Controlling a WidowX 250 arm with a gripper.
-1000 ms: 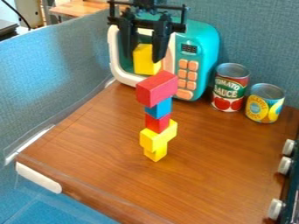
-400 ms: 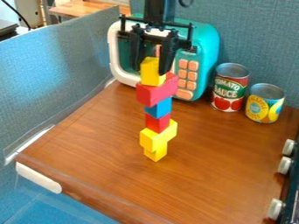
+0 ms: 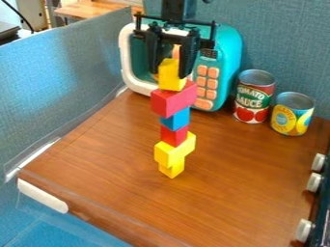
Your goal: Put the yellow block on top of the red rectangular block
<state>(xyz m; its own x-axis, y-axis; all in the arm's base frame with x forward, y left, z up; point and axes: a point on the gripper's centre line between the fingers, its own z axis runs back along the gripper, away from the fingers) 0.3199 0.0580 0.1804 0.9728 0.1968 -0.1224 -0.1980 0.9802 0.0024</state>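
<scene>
Yellow block [image 3: 171, 77]: you see a plain, upright piece with a narrow top, at the head of the tower, its lower end meeting the top of the red rectangular block [image 3: 172, 100]. The black end effector [image 3: 170, 75] hangs over the tower and grasps the piece, one finger at either side; the fingers partly cover its flanks. Below the red rectangular block, note in descending order a blue block [image 3: 175, 119], a small red block [image 3: 174, 136], a wider yellow piece [image 3: 171, 153] and a small yellow base piece [image 3: 171, 169], which stands on the brown table [image 3: 245, 178]. Directly behind the upper tower you find the teal toy microwave [image 3: 228, 50], its white-rimmed front partly hidden by the end effector. To the right of the microwave in the camera view stand a red-and-green can [image 3: 254, 99] and, just beside it, a shorter yellow-and-blue can [image 3: 292, 116].
</scene>
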